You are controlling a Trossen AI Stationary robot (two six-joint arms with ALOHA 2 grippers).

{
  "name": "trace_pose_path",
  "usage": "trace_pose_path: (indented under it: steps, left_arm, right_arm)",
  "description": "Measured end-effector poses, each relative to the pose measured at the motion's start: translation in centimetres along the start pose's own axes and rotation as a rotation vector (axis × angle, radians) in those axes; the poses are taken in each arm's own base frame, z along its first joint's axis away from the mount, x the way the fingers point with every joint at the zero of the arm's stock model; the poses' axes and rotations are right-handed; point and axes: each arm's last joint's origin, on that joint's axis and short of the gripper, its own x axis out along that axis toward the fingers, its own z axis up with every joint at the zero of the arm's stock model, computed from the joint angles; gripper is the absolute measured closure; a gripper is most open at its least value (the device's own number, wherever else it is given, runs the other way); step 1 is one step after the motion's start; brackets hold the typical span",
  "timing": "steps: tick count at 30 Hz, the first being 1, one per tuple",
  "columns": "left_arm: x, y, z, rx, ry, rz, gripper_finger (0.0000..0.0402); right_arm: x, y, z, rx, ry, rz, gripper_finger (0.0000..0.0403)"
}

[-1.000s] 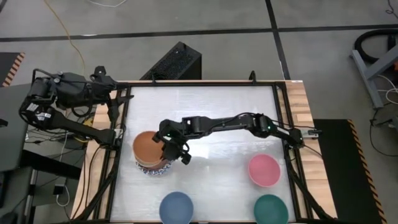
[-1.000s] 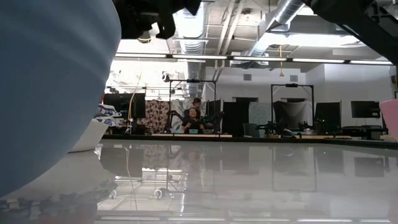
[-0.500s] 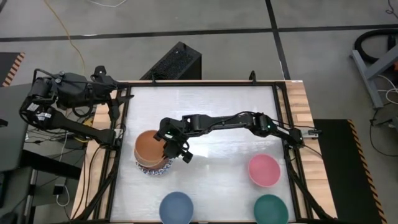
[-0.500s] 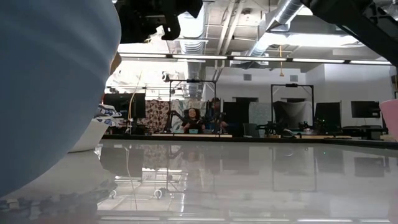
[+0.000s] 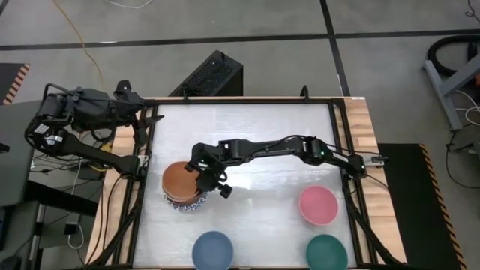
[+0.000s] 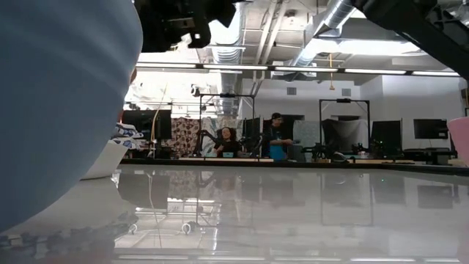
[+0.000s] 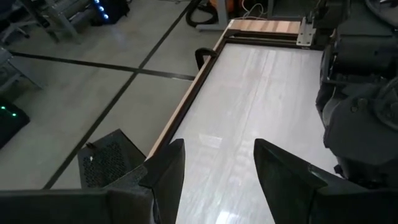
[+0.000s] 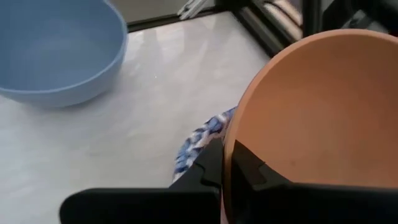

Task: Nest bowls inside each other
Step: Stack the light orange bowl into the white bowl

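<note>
Right pincer (image 5: 205,178) stays pinched on the round orange bowl's (image 5: 180,180) rim, lowering it slightly onto the nested stack. Release seems next; the left pincer (image 7: 214,180) waits open at the table's (image 5: 262,135) corner.

The right gripper (image 5: 204,178), pinching the orange bowl's (image 5: 180,180) rim, now sits slightly lower with the bowl lower on the stack (image 5: 184,201); in the room behind, a standing person (image 6: 276,137) appears
</note>
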Motion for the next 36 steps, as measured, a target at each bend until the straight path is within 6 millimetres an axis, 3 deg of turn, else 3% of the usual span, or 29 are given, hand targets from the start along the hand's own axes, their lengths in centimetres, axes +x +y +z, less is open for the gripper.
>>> trace_pose_path:
  steps: [7,18,22,29,36]
  left_arm:
    - [0.0,0.0,0.0,-0.004,0.000,0.000,0.0219]
    - [0.0,0.0,0.0,-0.008,0.000,0.000,0.0219]
    - [0.0,0.0,0.0,-0.016,0.001,0.000,0.0219]
    - [0.8,-0.6,-0.8,-0.060,0.035,-0.064,0.0221]
    - [5.4,-4.1,-6.3,-0.103,0.125,-0.108,0.0250]
  right_arm:
    - [-0.1,-0.7,-0.2,0.066,-0.014,-0.052,0.0363]
    - [-0.2,-0.9,-0.3,0.102,-0.018,-0.065,0.0262]
    - [-1.1,-1.1,0.5,0.062,0.009,-0.122,0.0236]
    - [-5.7,0.7,4.4,0.012,0.255,-0.263,0.0240]
    - [-13.4,5.6,10.1,0.062,0.495,-0.391,0.0271]
